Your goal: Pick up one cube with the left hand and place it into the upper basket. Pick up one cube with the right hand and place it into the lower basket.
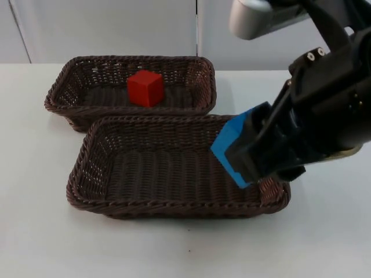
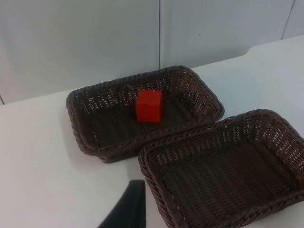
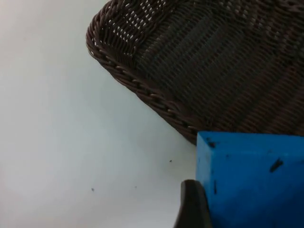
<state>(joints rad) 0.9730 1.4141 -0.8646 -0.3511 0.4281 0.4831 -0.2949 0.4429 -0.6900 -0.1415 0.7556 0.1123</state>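
A red cube [image 1: 145, 87] [image 2: 149, 106] lies in the upper wicker basket [image 1: 64, 87] [image 2: 83, 128]. The lower wicker basket [image 1: 87, 168] [image 2: 161, 180] [image 3: 156, 95] stands in front of it with nothing on its floor. My right gripper [image 1: 243, 159] is shut on a blue cube [image 1: 231, 152] [image 3: 251, 180] and hangs above the lower basket's right end, over its rim. One black fingertip [image 3: 192, 206] presses the cube's side. The left arm waits off to the left; one of its fingertips [image 2: 128, 209] is over bare table near the baskets.
White table top [image 1: 35, 231] runs all around the baskets, wide at the front and left. The grey partition wall [image 1: 116, 29] closes the back just behind the upper basket.
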